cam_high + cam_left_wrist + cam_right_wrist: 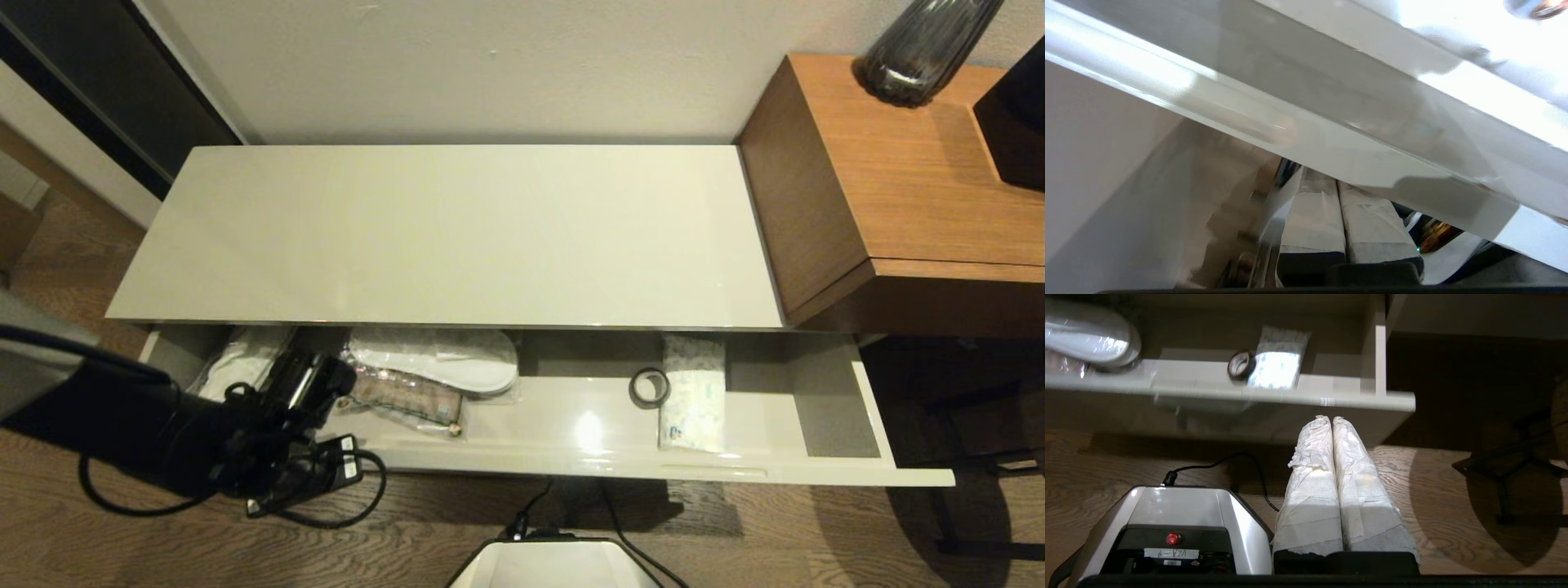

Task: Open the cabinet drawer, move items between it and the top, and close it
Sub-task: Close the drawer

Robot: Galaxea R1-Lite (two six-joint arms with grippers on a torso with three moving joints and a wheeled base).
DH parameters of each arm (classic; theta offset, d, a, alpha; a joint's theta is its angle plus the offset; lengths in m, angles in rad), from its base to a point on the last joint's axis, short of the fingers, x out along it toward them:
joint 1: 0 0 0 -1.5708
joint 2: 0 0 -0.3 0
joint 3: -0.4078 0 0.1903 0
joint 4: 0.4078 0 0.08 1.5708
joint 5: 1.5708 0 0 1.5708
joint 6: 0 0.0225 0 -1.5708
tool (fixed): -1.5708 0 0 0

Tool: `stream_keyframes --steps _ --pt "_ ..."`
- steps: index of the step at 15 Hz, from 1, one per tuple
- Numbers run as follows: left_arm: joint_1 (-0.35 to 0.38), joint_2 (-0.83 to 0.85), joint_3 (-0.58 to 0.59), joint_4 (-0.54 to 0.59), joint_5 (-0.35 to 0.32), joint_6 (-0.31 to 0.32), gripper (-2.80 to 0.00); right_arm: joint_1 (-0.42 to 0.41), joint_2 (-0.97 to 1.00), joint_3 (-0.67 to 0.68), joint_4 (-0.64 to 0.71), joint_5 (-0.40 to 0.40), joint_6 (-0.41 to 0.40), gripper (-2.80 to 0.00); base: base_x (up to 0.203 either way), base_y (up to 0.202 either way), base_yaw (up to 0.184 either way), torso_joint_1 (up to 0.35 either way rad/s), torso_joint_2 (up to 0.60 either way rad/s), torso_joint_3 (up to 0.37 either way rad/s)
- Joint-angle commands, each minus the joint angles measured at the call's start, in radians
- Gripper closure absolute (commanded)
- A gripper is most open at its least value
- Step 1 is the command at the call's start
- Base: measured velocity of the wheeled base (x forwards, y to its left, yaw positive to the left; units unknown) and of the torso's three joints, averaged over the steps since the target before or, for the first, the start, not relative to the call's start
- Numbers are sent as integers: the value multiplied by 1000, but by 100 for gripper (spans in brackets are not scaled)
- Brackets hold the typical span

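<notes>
Left hand (1337, 192) with taped fingers pressed together, gripping nothing, low at the left end of the open cabinet drawer (571, 457), close outside its front panel. Right hand (1333, 424) likewise closed and empty, hovering over wood floor short of the drawer front. Inside the glossy cream drawer: bagged white slippers (441, 363) (crinkled clear plastic), a small black tape roll (650, 388) touching a soft white packet (692, 392). Alongside, right, a taller brown side table (906, 196).
</notes>
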Motion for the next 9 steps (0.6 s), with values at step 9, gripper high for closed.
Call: stream_keyframes --steps 9 --pt "120 61 -936 648 -14 59 0 0 2 0 -1 0 -1 0 0 0 0 0 0 0"
